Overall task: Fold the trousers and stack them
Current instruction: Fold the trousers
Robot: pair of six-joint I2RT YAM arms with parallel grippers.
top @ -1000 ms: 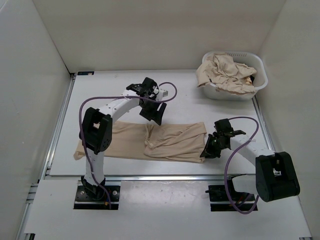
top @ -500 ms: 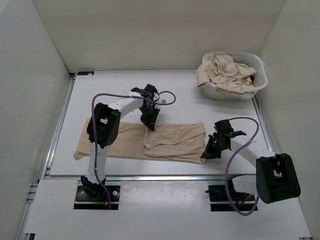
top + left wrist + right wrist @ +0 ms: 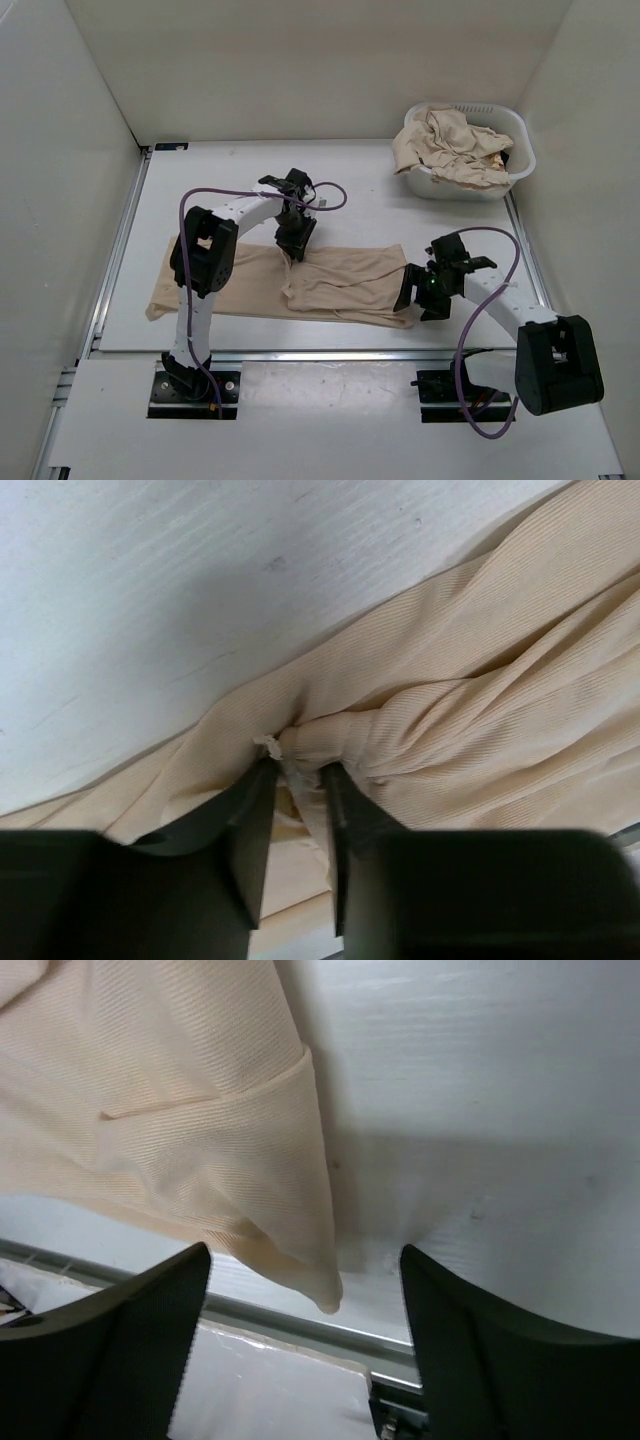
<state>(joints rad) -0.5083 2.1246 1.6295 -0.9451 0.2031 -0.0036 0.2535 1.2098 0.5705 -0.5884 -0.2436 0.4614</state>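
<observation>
The trousers (image 3: 340,285) lie stretched across the near half of the worktop (image 3: 220,190), running left to right. The left part is fairly flat and the right part is rumpled into ridges.

At the middle of their far edge the left end effector (image 3: 295,243) is down on the cloth. From its wrist view, the fingers (image 3: 250,825) are clenched on a small gathered knot of fabric.

The right end effector (image 3: 420,290) sits at the right-hand end, released. Its fingers (image 3: 110,1340) stand wide apart with the near corner of the cloth between them, untouched by either.

To my eye this is the set-up for a fold, and only half of it is secured. The right side should come down over that corner and catch all the layers at the edge, not just the top one, before anything lifts.

Both ends should then rise together and travel low. A thin, soft cloth like this will sag and drag the ridges along with it. The left pinch looks shallow, so a gentle pull suits it.

More pairs (image 3: 450,150) wait heaped in the laundry basket (image 3: 478,190) at the far right corner, well apart.
</observation>
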